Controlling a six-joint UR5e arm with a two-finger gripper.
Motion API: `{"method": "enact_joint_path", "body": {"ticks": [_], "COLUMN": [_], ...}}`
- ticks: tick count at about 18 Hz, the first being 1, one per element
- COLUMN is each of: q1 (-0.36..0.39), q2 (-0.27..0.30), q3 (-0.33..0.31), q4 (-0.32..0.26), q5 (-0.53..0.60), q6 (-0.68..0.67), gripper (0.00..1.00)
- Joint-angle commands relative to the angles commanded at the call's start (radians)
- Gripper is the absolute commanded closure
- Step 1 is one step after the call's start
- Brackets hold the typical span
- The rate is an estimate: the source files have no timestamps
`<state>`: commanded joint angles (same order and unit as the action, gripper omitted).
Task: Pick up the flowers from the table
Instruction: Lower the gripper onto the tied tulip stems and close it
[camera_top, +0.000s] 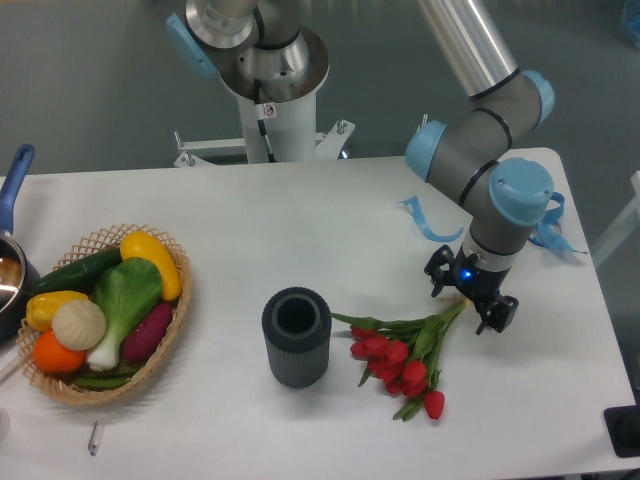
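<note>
End effector (469, 297) straddles flowers' (402, 353) stem ends.

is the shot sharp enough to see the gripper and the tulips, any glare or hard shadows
Fixed camera view: even, soft light, no strong glare on the table; only faint shadows under the flowers and the dark cup. The flowers are fairly sharp; the gripper is small and dark with a blue light, so whether it is open or shut is hard to tell.
</note>
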<state>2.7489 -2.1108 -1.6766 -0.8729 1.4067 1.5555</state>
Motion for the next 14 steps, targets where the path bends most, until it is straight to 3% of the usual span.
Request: {"method": "enact_joint_path", "body": {"ticks": [3, 14], "q1": [0.000, -0.018], "q2": [-0.003, -0.025], "q3": [-0.002, 0.005], "q4": [0.002, 0.008], "q5": [0.000, 0.000], "q6": [-0.009, -0.029], "gripper": [0.01, 0.20]}}
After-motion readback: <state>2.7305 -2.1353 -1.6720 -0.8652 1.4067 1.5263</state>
